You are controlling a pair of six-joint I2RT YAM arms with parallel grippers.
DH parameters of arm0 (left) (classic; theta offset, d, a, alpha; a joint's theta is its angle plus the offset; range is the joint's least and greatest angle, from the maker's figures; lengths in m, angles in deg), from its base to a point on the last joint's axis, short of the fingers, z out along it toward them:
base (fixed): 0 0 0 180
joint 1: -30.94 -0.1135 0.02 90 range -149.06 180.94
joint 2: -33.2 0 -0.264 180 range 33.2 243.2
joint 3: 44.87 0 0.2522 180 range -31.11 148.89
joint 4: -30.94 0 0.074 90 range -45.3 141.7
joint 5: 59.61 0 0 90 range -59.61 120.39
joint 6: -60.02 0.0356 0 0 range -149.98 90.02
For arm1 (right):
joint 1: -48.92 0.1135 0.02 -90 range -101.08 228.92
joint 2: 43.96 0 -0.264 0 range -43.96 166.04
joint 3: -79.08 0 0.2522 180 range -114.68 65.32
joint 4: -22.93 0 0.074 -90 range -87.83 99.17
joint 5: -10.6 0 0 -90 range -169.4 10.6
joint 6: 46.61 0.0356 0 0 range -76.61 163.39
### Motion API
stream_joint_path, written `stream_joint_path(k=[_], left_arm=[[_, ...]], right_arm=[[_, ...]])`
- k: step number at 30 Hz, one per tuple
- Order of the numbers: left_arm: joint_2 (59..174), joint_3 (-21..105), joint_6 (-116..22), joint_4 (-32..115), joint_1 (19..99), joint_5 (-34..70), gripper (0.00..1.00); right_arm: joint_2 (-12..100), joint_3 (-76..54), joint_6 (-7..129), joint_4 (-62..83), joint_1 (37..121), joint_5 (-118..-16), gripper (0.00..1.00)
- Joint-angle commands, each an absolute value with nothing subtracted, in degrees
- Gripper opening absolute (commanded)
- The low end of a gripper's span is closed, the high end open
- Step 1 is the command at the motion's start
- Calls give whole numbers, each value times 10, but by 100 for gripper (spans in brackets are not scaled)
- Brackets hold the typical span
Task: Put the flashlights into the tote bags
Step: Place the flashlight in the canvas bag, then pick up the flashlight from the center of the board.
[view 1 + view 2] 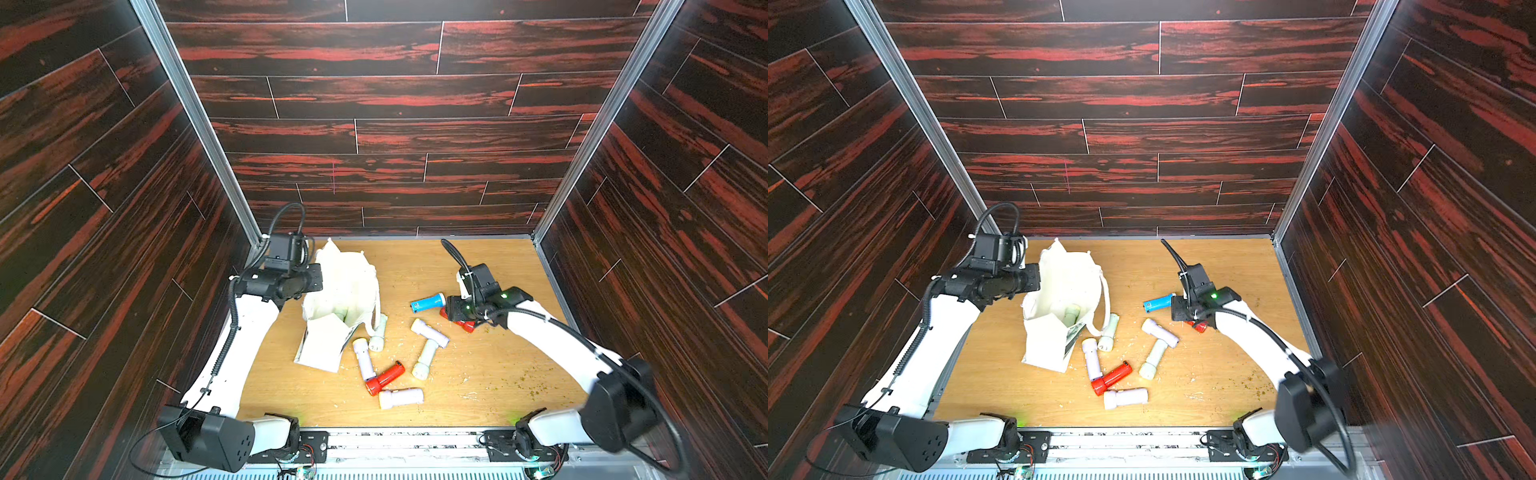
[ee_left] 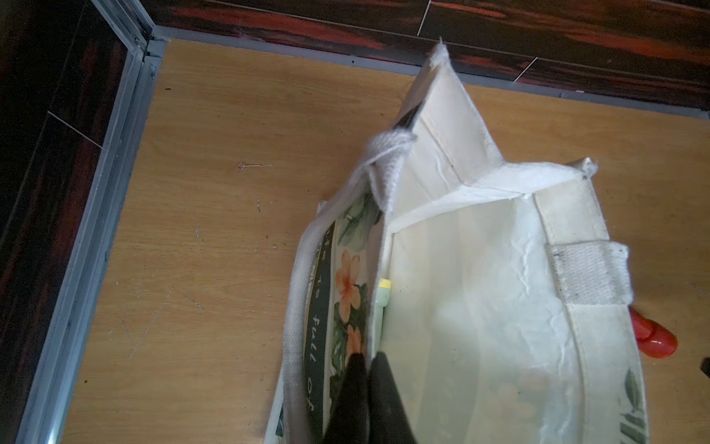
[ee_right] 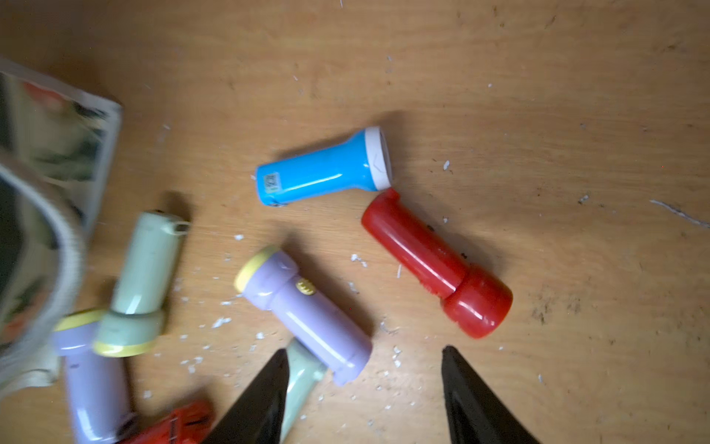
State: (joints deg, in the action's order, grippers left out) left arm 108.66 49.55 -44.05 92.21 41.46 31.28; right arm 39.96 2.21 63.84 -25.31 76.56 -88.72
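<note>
A: Where's the tote bag [image 1: 345,286]?
B: On the desk [image 1: 498,374], toward its left edge; one flashlight [image 1: 1071,314] lies inside it.
A: The others?
B: All right of the bag: the nearest flashlight [image 1: 378,336] just beside its handle [image 1: 1106,299], the farthest flashlight [image 3: 434,261] well apart, touching a neighbour flashlight [image 3: 322,169].

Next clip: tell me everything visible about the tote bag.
The tote bag is off-white canvas with woven loop handles and a print of orange flowers, green leaves and lettering on one side. It sits on the wooden table, mouth open, walls creased. The left hand is shut on the printed wall's rim. A pale green flashlight lies inside; a second pale flashlight lies beside its hanging handle.
</note>
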Motion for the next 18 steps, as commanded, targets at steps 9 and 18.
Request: stream_joint_path(k=[9,18], left_arm=[[1079,507,-423,960,461,414,0],[1080,503,-423,960,464,411,0]], right_arm=[[550,-68,505,-271,742,-887,67],[630,-122,405,-291,742,-906,66]])
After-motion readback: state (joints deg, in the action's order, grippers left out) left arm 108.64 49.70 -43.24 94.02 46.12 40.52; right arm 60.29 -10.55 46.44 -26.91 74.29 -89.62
